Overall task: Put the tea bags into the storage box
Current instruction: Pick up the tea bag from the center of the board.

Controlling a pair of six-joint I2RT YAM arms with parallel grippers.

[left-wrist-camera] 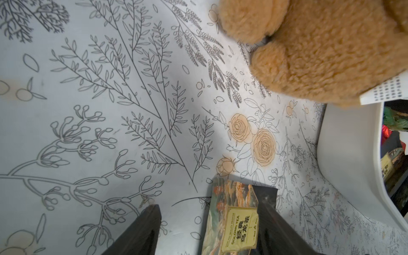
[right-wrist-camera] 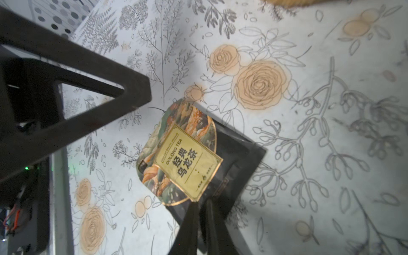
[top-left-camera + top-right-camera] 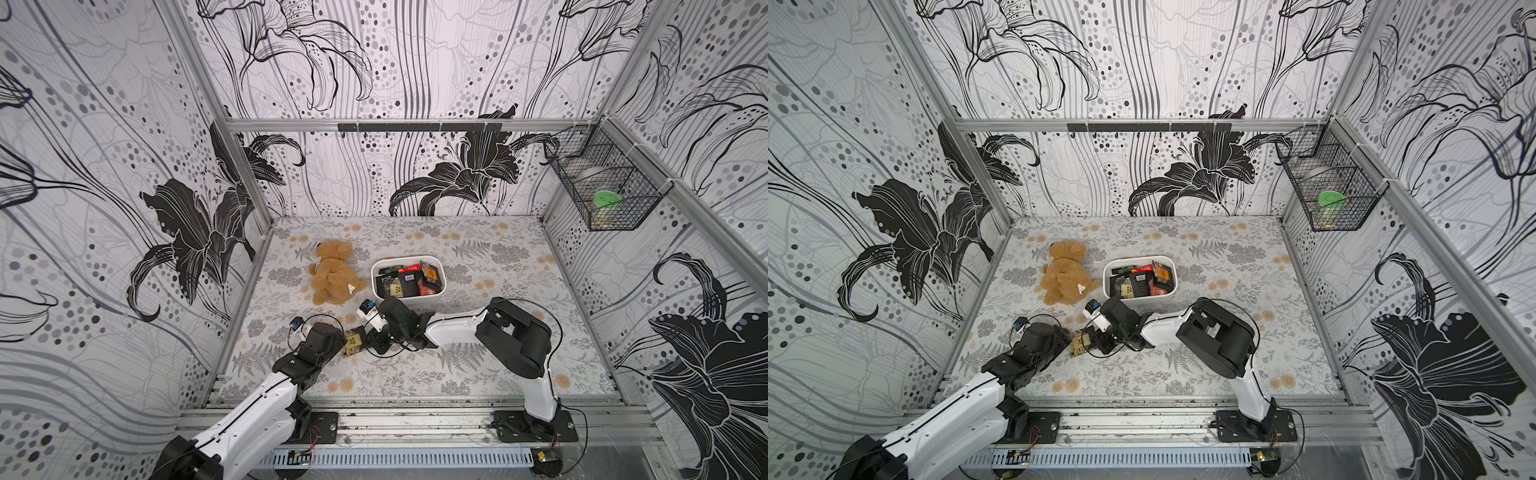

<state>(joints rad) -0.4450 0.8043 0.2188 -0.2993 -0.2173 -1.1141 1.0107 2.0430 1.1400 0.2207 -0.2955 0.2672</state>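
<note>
Low centre in both top views, a loose tea bag [image 3: 352, 343] lies on the table. The left claw [image 1: 209, 205] stands open astride it, and the right claw [image 2: 202, 205] is pinched onto its black corner. Mid-frame above, the box [image 3: 409, 300] holds the other bags [image 3: 409, 278]. The bear [image 3: 332, 274] lies to the box's left.

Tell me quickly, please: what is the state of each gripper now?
Left gripper: open, oolong tea bag between its jaws.
Right gripper: shut on that tea bag's edge.
</note>
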